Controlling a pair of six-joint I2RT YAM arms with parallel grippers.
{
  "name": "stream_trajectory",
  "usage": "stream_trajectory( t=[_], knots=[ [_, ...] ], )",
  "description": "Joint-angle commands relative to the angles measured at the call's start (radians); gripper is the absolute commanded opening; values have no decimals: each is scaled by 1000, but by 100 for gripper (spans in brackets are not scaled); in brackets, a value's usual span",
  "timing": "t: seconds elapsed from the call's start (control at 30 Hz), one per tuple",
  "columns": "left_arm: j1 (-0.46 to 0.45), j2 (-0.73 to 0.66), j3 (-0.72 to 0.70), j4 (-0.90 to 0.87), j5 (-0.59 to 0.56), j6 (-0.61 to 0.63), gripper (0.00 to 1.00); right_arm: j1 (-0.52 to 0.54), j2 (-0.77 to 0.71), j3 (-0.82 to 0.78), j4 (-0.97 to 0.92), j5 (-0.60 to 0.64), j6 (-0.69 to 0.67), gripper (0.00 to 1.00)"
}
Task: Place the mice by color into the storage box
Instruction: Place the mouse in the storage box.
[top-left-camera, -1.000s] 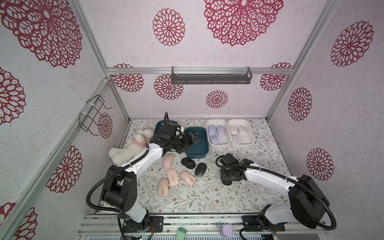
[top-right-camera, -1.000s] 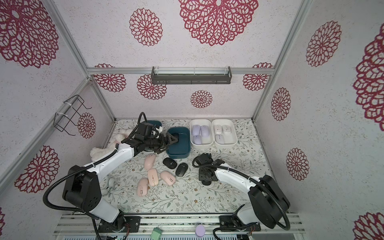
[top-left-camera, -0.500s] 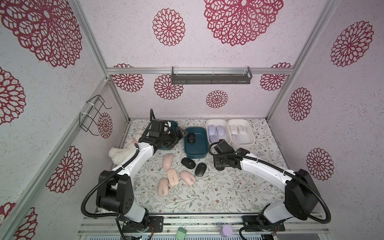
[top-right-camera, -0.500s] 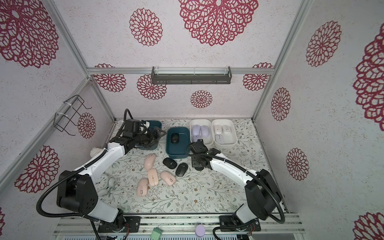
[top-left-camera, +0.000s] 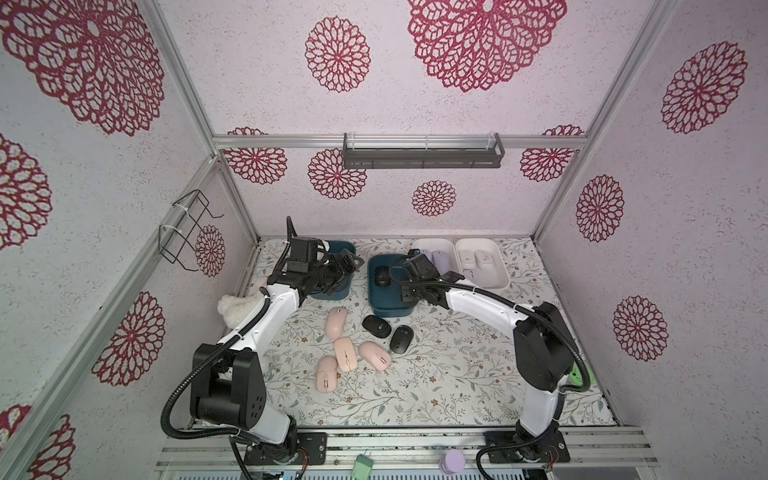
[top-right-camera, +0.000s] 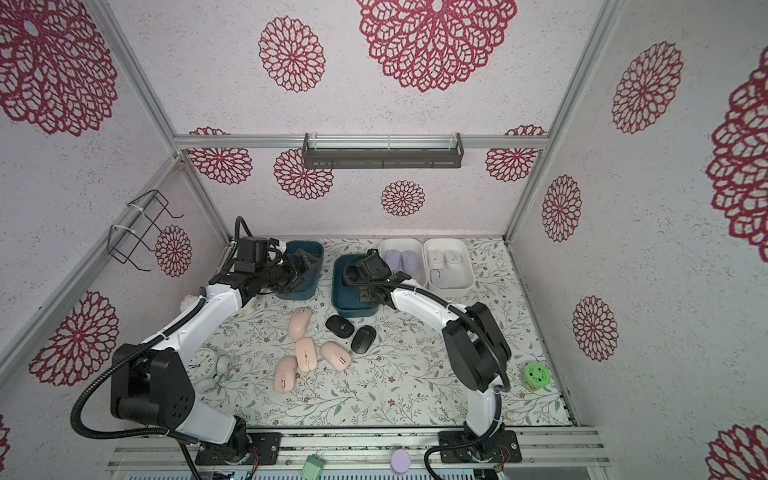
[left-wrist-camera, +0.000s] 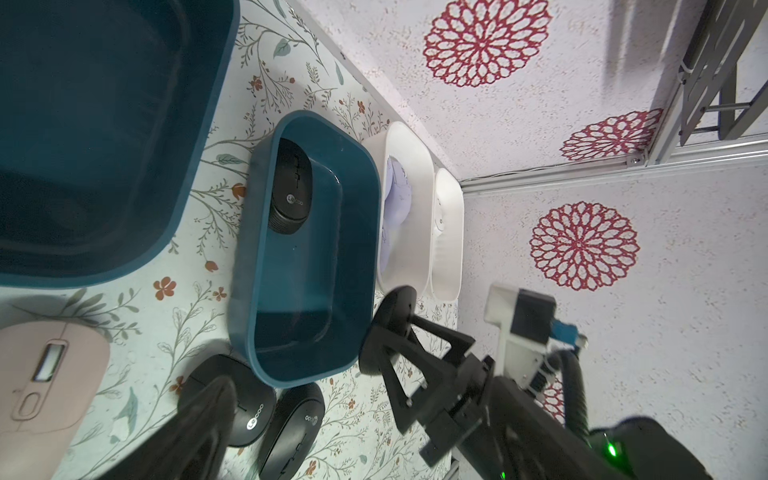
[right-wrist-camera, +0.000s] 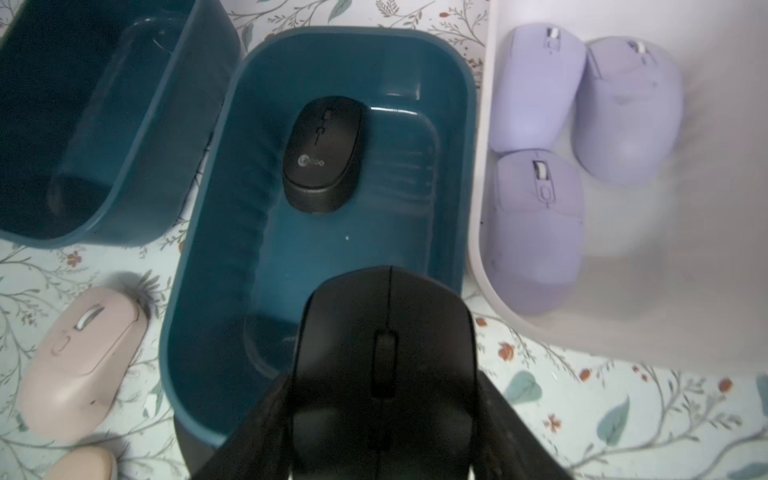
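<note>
Floral-print table mat (top-left-camera: 436, 374): right gripper (right-wrist-camera: 384, 415) clamps glossy black oval mouse (right-wrist-camera: 384, 332) above dark teal plastic bin (right-wrist-camera: 208, 249); left gripper (top-left-camera: 343, 272) jaws wide apart, empty.

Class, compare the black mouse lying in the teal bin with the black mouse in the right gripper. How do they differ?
The resting mouse lies flat on the teal bin floor; the held mouse is clamped in the right gripper by the bin's near rim. The resting mouse shows a pale logo; the held mouse shows none, only its wheel. Both are black ovals.
</note>
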Motion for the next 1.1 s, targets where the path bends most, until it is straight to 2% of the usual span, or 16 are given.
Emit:
stream_trajectory(
  t=[0.0,0.3,0.6,0.77,1.07],
  knots=[
    [0,-14,3,25,9,-9,97,-28,86,152,16,-4,-36,59],
    [1,-8,3,23,8,-9,97,-50,393,499,-116,67,2,59],
    [3,-8,3,28,23,-16,97,-51,545,688,-189,119,40,61],
    [3,-12,2,31,24,-18,97,-54,564,716,-203,123,54,69],
    [2,-14,0,37,28,-21,97,-37,483,718,-197,121,10,73]
  ],
)
